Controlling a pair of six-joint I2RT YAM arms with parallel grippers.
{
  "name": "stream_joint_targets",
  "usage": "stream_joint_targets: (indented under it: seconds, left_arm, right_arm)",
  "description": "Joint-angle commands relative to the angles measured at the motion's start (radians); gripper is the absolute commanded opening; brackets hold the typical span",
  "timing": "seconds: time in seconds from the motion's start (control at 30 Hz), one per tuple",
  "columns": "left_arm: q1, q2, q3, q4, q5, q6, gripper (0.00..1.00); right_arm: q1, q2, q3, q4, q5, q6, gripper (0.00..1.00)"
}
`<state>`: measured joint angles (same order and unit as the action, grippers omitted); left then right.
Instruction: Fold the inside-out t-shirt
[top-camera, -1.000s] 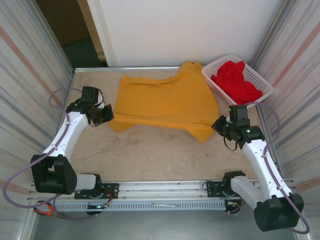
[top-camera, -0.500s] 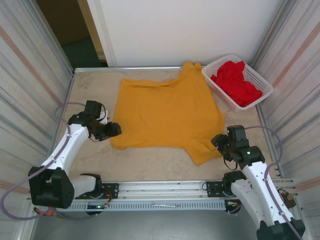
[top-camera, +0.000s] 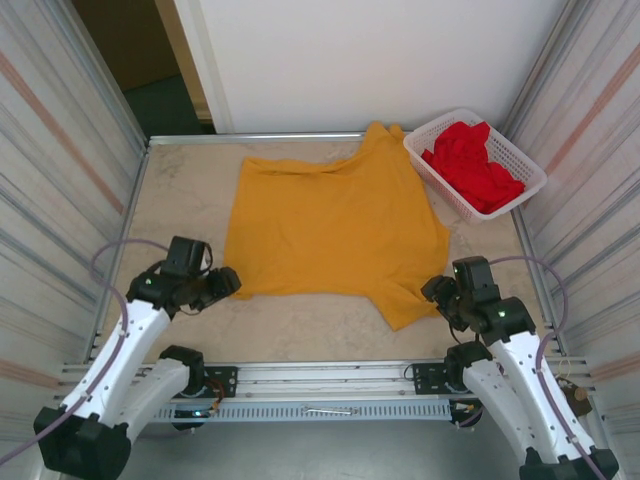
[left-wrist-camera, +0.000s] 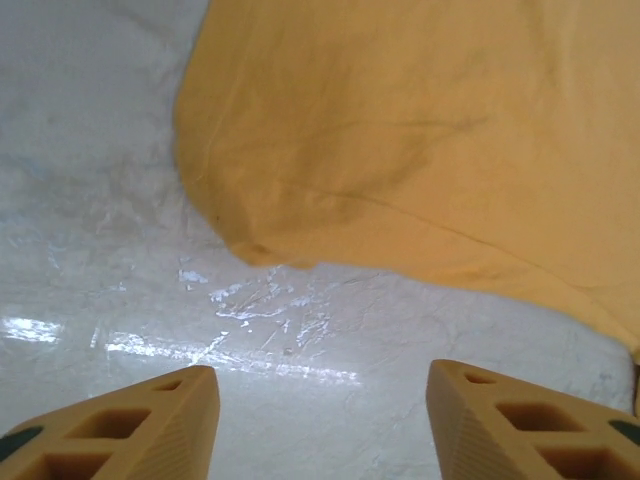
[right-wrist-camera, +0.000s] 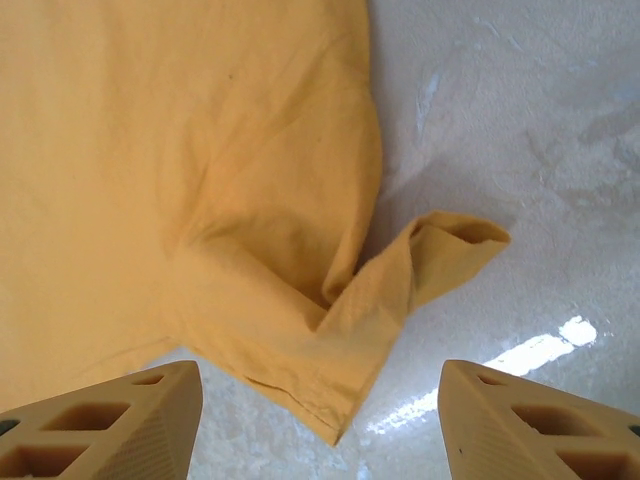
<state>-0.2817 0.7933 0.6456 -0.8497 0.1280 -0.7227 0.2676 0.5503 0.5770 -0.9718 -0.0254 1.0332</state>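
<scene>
noting from the top view: yellow t-shirt (top-camera: 335, 225) lies spread flat on the worktop (top-camera: 300, 325), mid to far part, its far right corner just beside a white basket (top-camera: 433, 127) that holds a red garment (top-camera: 470, 165). long axis runs left to right. straight edge faces left; one sleeve points toward the near edge at the right, and another flap sticks out at the far edge next to the basket. neck opening: cannot tell.

left hand (top-camera: 225, 283) sits just off the shirt's near left corner; right hand (top-camera: 432, 290) just beside the near right sleeve.

left wrist view adds: left hand (left-wrist-camera: 318, 375) has its fingers apart, bare worktop between them, and the rounded corner of the t-shirt (left-wrist-camera: 420, 130) lies ahead, not touched.

right wrist view adds: right hand (right-wrist-camera: 320, 370) has its fingers apart, holding nothing; the t-shirt (right-wrist-camera: 180, 150) shows creases, a folded-over sleeve tip, and a stitched hem corner lying below the gap.
</scene>
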Motion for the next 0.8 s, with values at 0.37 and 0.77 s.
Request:
stream_joint_targets:
  seconds: [0.37,0.77]
  left_arm:
    - [-0.083,0.024,-0.179,0.187,-0.037,-0.25,0.47]
    - [-0.105,0.087,-0.181,0.232,-0.05,-0.248,0.46]
  right_arm:
    - [0.161,0.098,-0.15,0.159,-0.114,0.099,0.6]
    - [0.438,0.272,-0.169,0.316,-0.032,0.253,0.61]
